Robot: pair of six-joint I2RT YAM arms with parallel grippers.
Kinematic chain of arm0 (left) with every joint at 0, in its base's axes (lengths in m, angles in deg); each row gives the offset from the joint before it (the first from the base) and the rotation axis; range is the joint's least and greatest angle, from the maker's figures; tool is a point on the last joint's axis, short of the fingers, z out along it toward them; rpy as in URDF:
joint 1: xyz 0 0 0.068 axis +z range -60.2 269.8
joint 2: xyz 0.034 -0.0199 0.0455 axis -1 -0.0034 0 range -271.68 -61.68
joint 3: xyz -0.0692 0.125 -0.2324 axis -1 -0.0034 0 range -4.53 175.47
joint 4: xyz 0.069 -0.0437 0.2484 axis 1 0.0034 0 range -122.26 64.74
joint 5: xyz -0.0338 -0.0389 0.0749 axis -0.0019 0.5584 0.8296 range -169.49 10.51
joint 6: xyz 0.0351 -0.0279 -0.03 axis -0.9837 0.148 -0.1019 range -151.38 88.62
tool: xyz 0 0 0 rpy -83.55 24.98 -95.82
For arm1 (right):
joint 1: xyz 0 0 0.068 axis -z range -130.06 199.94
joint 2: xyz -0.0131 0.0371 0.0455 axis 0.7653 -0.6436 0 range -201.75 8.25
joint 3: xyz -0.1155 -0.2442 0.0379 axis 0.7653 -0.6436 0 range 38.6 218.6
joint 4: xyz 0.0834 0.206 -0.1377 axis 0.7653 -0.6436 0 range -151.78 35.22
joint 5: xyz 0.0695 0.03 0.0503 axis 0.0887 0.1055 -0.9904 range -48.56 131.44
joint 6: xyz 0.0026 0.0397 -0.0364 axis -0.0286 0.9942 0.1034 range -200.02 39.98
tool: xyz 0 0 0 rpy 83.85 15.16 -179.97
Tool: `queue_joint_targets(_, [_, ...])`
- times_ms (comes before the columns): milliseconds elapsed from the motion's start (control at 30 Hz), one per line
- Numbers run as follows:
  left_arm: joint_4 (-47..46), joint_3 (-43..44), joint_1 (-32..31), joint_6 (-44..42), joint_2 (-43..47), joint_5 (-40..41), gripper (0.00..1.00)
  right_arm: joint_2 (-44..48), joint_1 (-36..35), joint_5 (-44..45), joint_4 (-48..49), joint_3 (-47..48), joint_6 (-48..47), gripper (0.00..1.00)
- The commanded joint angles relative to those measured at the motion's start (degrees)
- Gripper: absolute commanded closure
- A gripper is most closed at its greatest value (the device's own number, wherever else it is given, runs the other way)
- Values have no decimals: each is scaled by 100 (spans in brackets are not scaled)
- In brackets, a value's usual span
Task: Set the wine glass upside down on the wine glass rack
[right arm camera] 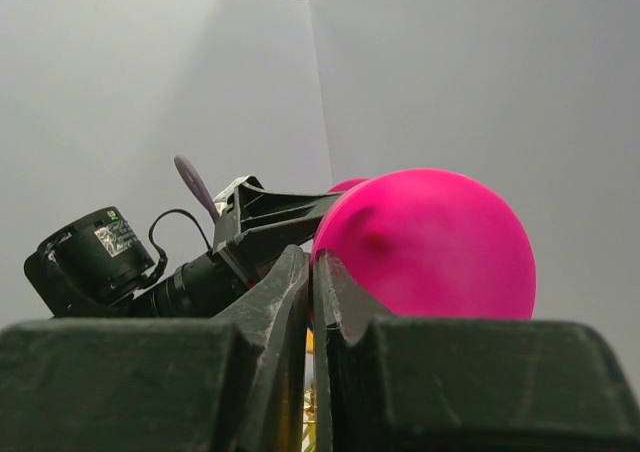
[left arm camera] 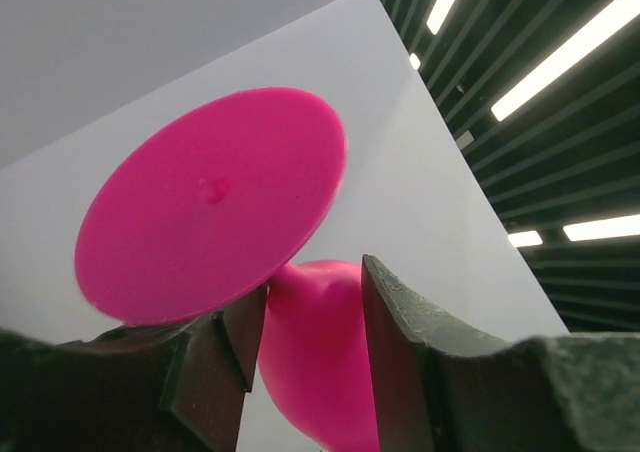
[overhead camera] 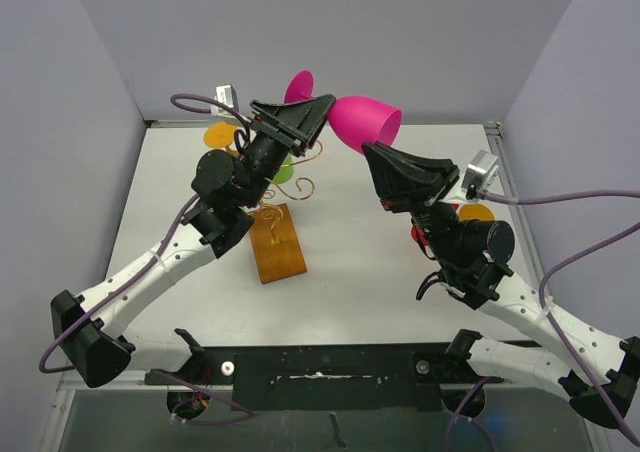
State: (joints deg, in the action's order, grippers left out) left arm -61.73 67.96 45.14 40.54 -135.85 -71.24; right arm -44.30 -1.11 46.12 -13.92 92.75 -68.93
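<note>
Hanging in the air at 12 o'clock above the surface, the pink wine glass lies sideways, its stem pinched by the left tool, probably for turning it over. The right tool is pressed together just below the bowl, holding nothing. The wine glass rack stands lower, at 9 o'clock, with the left arm partly over it.

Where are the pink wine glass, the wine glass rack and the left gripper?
wine glass [overhead camera: 362,120], top external view, on the bowl.
wine glass rack [overhead camera: 277,242], top external view, on its wooden base.
left gripper [left arm camera: 305,347], left wrist view, between its fingertips, at the stem.
</note>
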Motion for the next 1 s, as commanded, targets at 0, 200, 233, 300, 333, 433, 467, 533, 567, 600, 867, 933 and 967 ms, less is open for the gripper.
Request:
queue_joint_targets(0, [-460,299,-49,194,-1,331,64,63,-99,-180,340,-104,-60,100])
queue_joint_targets(200, [-829,200,-73,332,-9,519,77,202,-149,-278,374,-295,106,100])
queue_joint_targets(233, [-851,196,-77,331,-10,560,78,219,-155,-291,364,-311,146,100])
queue_joint_targets(300, [-892,203,-83,312,-18,634,79,269,-160,-301,329,-340,208,100])
queue_joint_targets(333, [-920,202,-86,296,-14,660,79,299,-160,-308,322,-374,244,100])
queue_joint_targets(433, [-991,175,-86,205,-10,729,80,369,-159,-302,305,-434,358,100])
queue_joint_targets(467, [-999,165,-86,172,-5,765,80,389,-158,-302,282,-440,392,100])
queue_joint_targets(533, [-1014,139,-86,117,4,844,81,417,-160,-281,227,-443,477,100])
queue_joint_targets(567, [-1034,110,-82,98,7,865,81,435,-160,-240,214,-453,526,100])
queue_joint_targets(600, [-1064,77,-86,84,13,889,81,453,-156,-202,209,-462,575,100])
queue_joint_targets(867, [-1367,20,-86,-189,31,900,95,418,-169,-164,54,-419,844,99])
queue_joint_targets(933, [-1377,30,-86,-334,46,880,100,441,-167,-90,-78,-386,980,95])
queue_joint_targets(967, [-1389,14,-86,-386,64,892,100,466,-168,-48,-175,-353,1040,91])
